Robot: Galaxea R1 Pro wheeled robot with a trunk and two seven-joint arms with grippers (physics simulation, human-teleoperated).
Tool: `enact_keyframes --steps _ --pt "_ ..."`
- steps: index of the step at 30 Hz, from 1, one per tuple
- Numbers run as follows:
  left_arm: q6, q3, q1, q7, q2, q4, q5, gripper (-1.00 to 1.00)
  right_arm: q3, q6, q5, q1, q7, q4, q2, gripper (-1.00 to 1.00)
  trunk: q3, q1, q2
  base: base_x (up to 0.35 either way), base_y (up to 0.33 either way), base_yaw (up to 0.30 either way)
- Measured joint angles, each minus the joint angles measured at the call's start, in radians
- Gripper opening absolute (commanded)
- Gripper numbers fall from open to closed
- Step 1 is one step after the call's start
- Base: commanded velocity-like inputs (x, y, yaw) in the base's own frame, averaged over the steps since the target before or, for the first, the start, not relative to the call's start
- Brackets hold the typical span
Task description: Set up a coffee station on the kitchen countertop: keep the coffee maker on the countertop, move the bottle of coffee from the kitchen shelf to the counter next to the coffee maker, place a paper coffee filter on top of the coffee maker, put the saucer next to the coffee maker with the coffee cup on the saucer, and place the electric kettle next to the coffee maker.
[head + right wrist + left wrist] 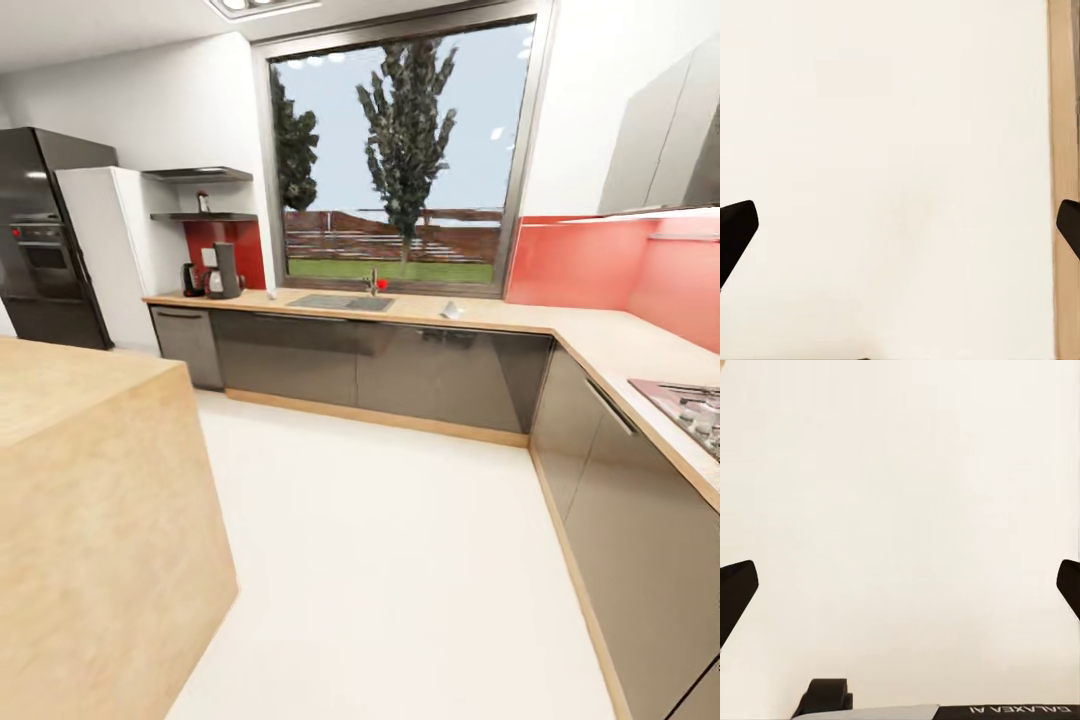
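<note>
Coffee maker (226,271) and electric kettle (189,280) on far counter (420,312) beneath shelf (203,216) bearing the bottle of coffee (203,203), left fingers (736,592) and right fingers (736,232) spread wide, empty, over pale floor (400,560).

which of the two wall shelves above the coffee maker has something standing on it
The lower shelf: a small dark bottle stands on it. The upper shelf looks bare.

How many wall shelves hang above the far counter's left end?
2: the upper shelf under the ceiling line, and the lower shelf beneath it, carrying a small dark bottle. Both hang above the coffee maker.
</note>
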Motion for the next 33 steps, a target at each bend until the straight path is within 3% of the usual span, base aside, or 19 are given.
enact_keyframes --steps 33 --pt "0.000 0.000 0.000 0.000 0.000 0.000 0.000 1.00 0.000 0.000 0.000 0.000 0.000 0.000 0.001 1.00 0.001 0.000 0.000 0.337 0.000 -0.036"
